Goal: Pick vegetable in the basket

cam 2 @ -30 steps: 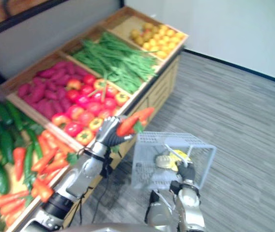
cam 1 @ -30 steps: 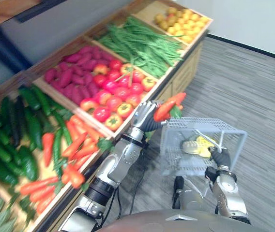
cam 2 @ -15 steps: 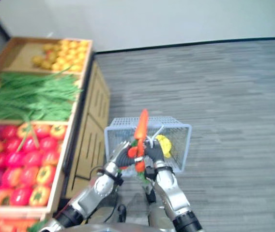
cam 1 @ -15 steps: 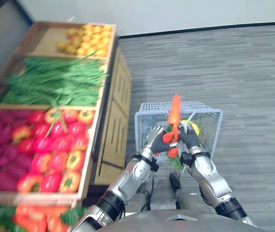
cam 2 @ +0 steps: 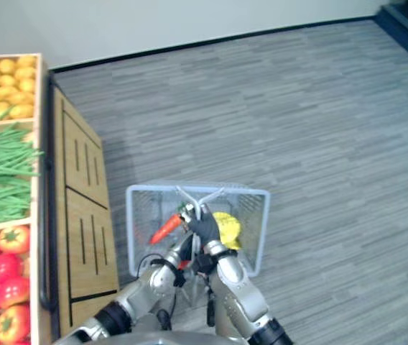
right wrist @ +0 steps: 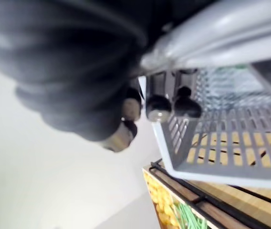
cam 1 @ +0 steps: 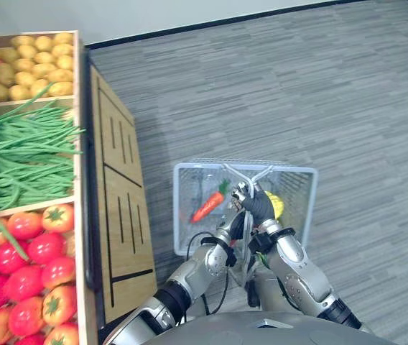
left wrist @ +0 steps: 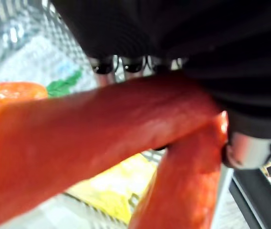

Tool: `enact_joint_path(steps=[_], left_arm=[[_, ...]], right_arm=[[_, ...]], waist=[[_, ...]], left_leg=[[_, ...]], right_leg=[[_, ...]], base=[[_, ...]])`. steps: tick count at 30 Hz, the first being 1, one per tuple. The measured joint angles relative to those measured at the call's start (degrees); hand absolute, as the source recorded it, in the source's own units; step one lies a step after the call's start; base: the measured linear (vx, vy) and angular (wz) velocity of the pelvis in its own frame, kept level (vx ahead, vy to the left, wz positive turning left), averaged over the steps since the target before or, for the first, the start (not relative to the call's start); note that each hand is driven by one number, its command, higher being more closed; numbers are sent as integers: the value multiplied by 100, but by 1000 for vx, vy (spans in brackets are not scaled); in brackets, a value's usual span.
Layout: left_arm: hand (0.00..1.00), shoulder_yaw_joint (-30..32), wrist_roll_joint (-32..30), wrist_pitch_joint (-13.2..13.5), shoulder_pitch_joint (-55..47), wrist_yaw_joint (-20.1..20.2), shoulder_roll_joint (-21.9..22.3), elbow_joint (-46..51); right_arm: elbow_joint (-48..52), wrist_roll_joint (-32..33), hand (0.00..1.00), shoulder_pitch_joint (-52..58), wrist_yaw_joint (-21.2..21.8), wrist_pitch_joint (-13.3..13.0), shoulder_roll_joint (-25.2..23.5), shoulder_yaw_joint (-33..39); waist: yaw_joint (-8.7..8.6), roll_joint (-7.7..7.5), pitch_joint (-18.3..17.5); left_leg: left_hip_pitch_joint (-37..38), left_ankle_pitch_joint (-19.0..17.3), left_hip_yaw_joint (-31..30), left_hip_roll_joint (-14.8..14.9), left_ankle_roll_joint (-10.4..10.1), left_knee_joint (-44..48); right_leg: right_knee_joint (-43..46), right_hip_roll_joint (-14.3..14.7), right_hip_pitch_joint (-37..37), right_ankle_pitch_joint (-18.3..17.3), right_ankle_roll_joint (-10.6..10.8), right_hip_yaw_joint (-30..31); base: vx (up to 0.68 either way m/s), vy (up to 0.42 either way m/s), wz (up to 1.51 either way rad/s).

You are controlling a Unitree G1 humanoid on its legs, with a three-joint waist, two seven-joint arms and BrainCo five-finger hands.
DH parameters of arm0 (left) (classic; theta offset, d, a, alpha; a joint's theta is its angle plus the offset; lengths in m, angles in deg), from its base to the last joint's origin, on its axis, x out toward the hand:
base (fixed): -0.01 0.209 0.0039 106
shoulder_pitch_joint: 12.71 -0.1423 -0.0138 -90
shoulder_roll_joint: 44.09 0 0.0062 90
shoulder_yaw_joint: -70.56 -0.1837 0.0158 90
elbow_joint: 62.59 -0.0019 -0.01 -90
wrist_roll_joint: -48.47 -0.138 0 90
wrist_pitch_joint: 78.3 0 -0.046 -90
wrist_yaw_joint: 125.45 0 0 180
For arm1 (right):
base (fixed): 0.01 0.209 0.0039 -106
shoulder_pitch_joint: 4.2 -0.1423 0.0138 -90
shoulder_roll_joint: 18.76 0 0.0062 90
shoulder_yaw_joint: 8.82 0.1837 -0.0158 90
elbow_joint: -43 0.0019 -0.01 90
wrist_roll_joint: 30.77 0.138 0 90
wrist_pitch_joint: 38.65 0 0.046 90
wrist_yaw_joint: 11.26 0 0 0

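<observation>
No lettering, label, number or sign can be read on anything here

Premises: grocery shop, produce section. Wooden display stand (cam 1: 114,215) at 9 o'clock, with compartments of yellow potatoes (cam 1: 24,61), green beans (cam 1: 17,147) and red and orange tomatoes (cam 1: 28,251). Grey mesh shopping basket (cam 1: 301,198) at 6 o'clock. Grey plank floor (cam 1: 297,86) at 1 o'clock.

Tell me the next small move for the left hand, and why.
Probably open the left hand and let the carrot drop. The carrot is clamped in its fingers right over the basket, with corn lying inside. The right hand holds the basket by its handles, so nothing seems left but the release.
</observation>
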Motion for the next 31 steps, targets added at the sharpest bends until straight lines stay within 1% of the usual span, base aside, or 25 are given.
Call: enact_joint_path(steps=[1, 2, 5, 7, 8, 9, 12, 13, 14, 15, 17, 18, 19, 20, 22, 23, 24, 25, 26, 27, 28, 30, 31], left_arm=[[0, -8, -1, -8, 0, 0, -3, -20], [0, -18, -1, -15, 6, 0, 1, -51], [0, -31, -6, -87, 10, -8, -14, -55], [0, 74, -10, -94, 8, -12, -14, -62], [0, 184, -11, -113, 7, -42, -35, -61], [0, 321, -7, -126, 0, -79, -76, -57], [0, 668, 15, -127, -47, -98, -197, 114], [0, 826, 67, -100, -112, -90, -298, 302], [0, 803, 137, -35, -207, -75, -336, 465], [0, 844, 184, -35, -249, -98, -325, 500], [0, 1029, 223, -34, -305, -109, -310, 532], [0, 1120, 223, -37, -323, -112, -317, 552], [0, 1374, 219, -42, -361, -117, -332, 575], [0, 1643, 218, -55, -411, -119, -387, 577], [0, 1969, 208, -70, -457, -120, -511, 577], [0, 2410, 209, -79, -529, -130, -554, 577], [0, 2699, 222, -89, -583, -177, -561, 577], [0, 2854, 250, -102, -620, -264, -577, 577], [0, 3148, 310, -131, -699, -387, -648, 543], [0, 3345, 461, -133, -735, -466, -706, 344], [0, 3459, 561, -135, -756, -497, -713, 180], [0, 3770, 945, -206, -836, -497, -712, -657], [0, 3824, 1030, -219, -858, -490, -709, -911]], right_arm=[[4, 53, 100, 8, 72, -5, 35, -9], [4, 165, 100, 33, 106, -4, 75, -9], [3, 353, 100, 350, 147, -5, 92, 118], [-67, 353, 100, 575, 174, -5, 78, 280], [-233, 346, 100, 700, 185, -4, 65, 465], [-503, 298, 100, 800, 181, 2, -13, 724], [-1054, 86, 100, 956, 172, 4, -105, 1366], [-1335, -11, 100, 978, 158, 15, -112, 1632], [-1538, -137, 100, 974, 167, 58, -129, 1714], [-1666, -160, 100, 989, 160, 58, -188, 1823], [-2360, -351, 100, 987, 133, 87, -354, 2243], [-2522, -395, 100, 979, 124, 98, -362, 2322], [-2802, -553, 100, 987, 109, 127, -372, 2547], [-2993, -597, 100, 1004, 128, 128, -405, 2780], [-3169, -614, 100, 916, 83, 126, -568, 3194], [-3335, -654, 100, 901, 43, 97, -627, 3511], [-3452, -654, 100, 900, 44, 74, -631, 3684], [-3499, -654, 100, 893, 41, 69, -653, 3799], [-3625, -679, 100, 831, 32, 50, -747, 4056], [-3777, -744, 100, 776, 22, 47, -793, 4218], [-3885, -752, 100, 743, 19, 51, -793, 4272], [-4376, -825, 100, 452, -34, 67, -834, 4613], [-4509, -892, 100, 366, -59, 76, -836, 4699]], waist=[[8, -1, 0], [20, -1, 1], [42, -50, -34], [34, -63, -41], [38, -93, -53], [28, -123, -63], [-4, -131, -69], [3, -128, -71], [-3, -109, -74], [-3, -95, -78], [-45, -17, -124], [-46, 3, -136], [-55, 59, -158], [-100, 107, -185], [-180, 166, -170], [-202, 202, -153], [-202, 213, -161], [-199, 213, -161], [-191, 205, -156], [-178, 194, -149], [-170, 189, -153], [-160, 188, -156], [-156, 188, -156]], left_leg=[[-6, 0, -2, -26, 0, -15], [-1, 0, -9, -45, 0, -21], [7, 4, -134, -117, 8, -59], [103, 3, -171, -140, 8, -240], [163, 4, -177, -158, 9, -333], [211, 19, -202, -182, 31, -378], [214, 22, -314, -210, 36, -396], [214, 8, -329, -210, 3, -398], [209, 11, -353, -205, -11, -406], [206, 15, -371, -200, -15, -409], [213, 63, -479, -165, -14, -416], [219, 75, -481, -154, -14, -426], [237, 91, -488, -134, -27, -459], [267, 109, -495, -122, -39, -509], [319, 110, -545, -108, -40, -508], [406, 98, -550, -107, -56, -509], [434, 82, -549, -107, -76, -504], [446, 73, -549, -108, -91, -503], [462, 62, -551, -109, -106, -503], [489, 54, -559, -108, -117, -504], [502, 48, -571, -106, -125, -503], [546, 31, -603, -94, -149, -500], [567, 28, -600, -89, -154, -501]], right_leg=[[-172, -18, 69, 108, 26, 20], [-203, -30, 81, 139, 35, 40], [-232, -99, 101, 187, 73, -4], [-244, -124, 127, 207, 99, -56], [-246, -148, 143, 210, 113, -96], [-246, -187, 197, 152, 181, -183], [-246, -250, 289, 114, 157, -315], [-246, -262, 301, 112, 156, -357], [-246, -262, 300, 113, 157, -389], [-246, -261, 301, 113, 158, -412], [-245, -251, 312, 84, 161, -546], [-245, -242, 312, 75, 160, -554], [-245, -227, 321, 58, 169, -580], [-244, -218, 329, 51, 180, -600], [-245, -217, 409, 46, 186, -647], [-245, -217, 496, 19, 207, -649], [-246, -219, 529, -5, 215, -650], [-246, -225, 544, -8, 213, -655], [-247, -231, 563, -17, 216, -666], [-247, -234, 597, -70, 265, -676], [-247, -234, 614, -88, 269, -684], [-247, -237, 677, -119, 262, -744], [-247, -235, 700, -124, 260, -750]], base=[[-8, 60, -6], [-39, 109, 2], [-65, 103, 12], [-83, 97, 15], [-81, 81, 11], [-79, 69, 17], [-68, 47, 23], [-46, 30, 13], [-28, 21, 12], [14, 8, 18], [57, 10, 22], [75, 14, 11], [81, 16, 3], [83, 22, 7], [68, 41, 11], [67, 78, 7], [59, 82, 3], [31, 69, 4], [27, 52, 6], [26, 44, 7], [31, 31, 10], [38, 27, 11], [23, 15, 5]])
